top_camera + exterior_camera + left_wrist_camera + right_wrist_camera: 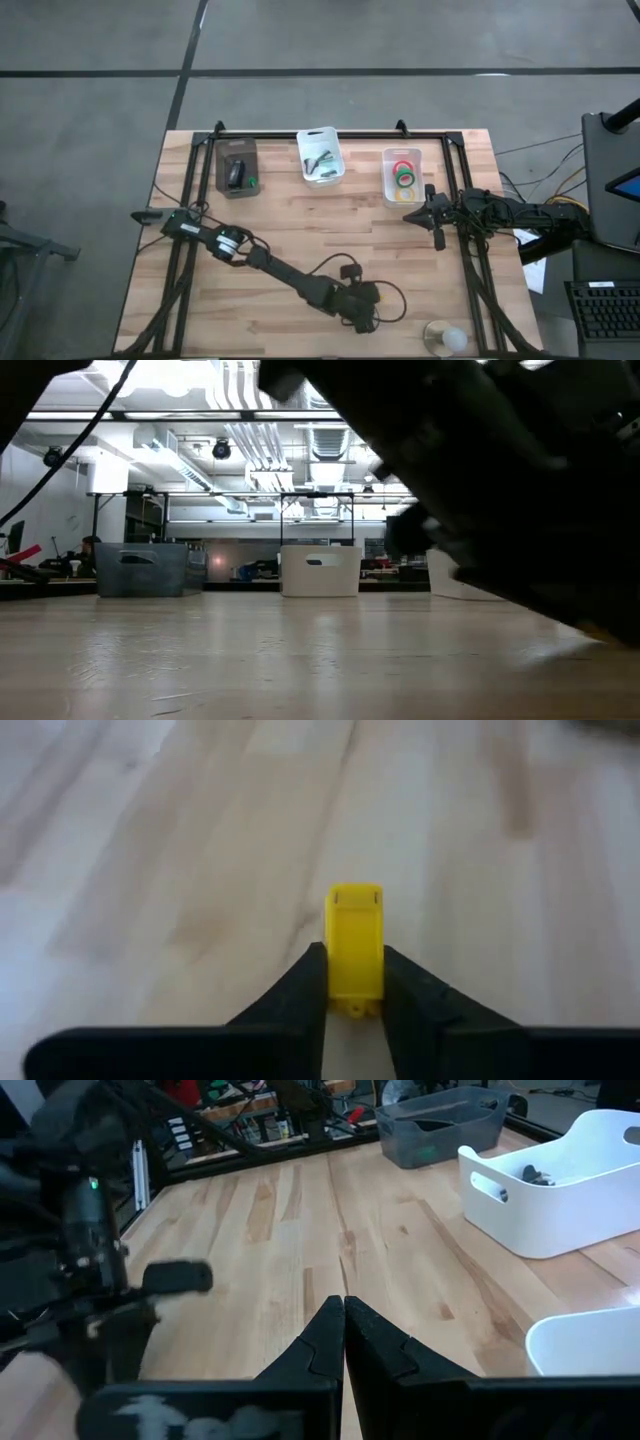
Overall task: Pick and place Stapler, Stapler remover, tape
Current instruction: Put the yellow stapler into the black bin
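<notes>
Wooden worktop (300,230) seen from above, three bins in a row along its far edge. Dark grey bin (237,167) on the left holds a black stapler (235,173) with a small green item beside it. White middle bin (321,156) holds a few small dark objects, too small to identify. White bin on the right (402,176) contains tape rolls (406,177): red, green and yellow rings stacked or overlapping; exact count not clear. Left arm stretches diagonally across the worktop toward the near edge, its hand (362,318) low over the wood near the front centre-right. The left wrist view shows the left hand (355,982) closed on a yellow oblong plastic object, held between the two fingers (306,985), just above or touching the boards; cannot tell which. Right arm reaches in from the right edge, its hand (437,232) just beside the near corner of the tape bin. In the right wrist view the right hand's (344,1320) fingers are pressed together with nothing between them, above bare wood. A clear round object (446,338) sits at the near right corner of the worktop.
</notes>
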Motion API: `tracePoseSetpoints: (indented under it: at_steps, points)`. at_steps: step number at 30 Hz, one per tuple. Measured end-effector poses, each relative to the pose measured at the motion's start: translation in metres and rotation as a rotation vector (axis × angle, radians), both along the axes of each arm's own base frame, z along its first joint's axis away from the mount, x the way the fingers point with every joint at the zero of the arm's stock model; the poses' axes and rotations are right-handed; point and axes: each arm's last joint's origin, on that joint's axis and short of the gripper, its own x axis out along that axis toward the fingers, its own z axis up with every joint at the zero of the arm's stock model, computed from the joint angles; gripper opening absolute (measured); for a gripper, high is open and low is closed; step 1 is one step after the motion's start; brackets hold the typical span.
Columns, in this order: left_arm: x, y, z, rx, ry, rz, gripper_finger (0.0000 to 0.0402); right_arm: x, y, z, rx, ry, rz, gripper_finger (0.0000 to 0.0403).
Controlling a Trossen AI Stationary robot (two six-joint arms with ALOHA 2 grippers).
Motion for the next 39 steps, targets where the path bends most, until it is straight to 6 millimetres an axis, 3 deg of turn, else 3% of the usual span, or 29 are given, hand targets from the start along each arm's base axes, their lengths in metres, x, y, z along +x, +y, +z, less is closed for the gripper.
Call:
tracePoseSetpoints:
  at_steps: [4, 10, 18, 23, 31, 39]
  points:
    - [-0.010, 0.011, 0.015, 0.072, 0.088, 0.039, 0.0091, 0.000, 0.000, 0.000, 0.000, 0.002, 0.000, 0.0009]
    - [-0.022, 0.018, 0.039, 0.156, 0.134, 0.075, 0.0066, 0.000, 0.000, 0.000, 0.000, 0.006, 0.000, 0.0009]
    - [-0.035, 0.021, 0.051, 0.203, 0.181, 0.130, 0.0084, 0.000, 0.000, 0.000, 0.000, 0.006, 0.000, 0.0009]
    - [-0.047, 0.023, 0.048, 0.243, 0.263, 0.190, 0.0073, 0.000, 0.000, 0.000, 0.000, 0.006, 0.000, 0.0009]
    - [-0.075, 0.027, 0.067, 0.341, 0.333, 0.321, 0.0076, 0.000, 0.000, 0.000, 0.000, 0.007, 0.001, 0.0009]
    - [-0.118, 0.037, 0.111, 0.411, 0.279, 0.445, 0.0071, 0.000, 0.000, 0.000, 0.000, 0.008, 0.001, 0.0009]
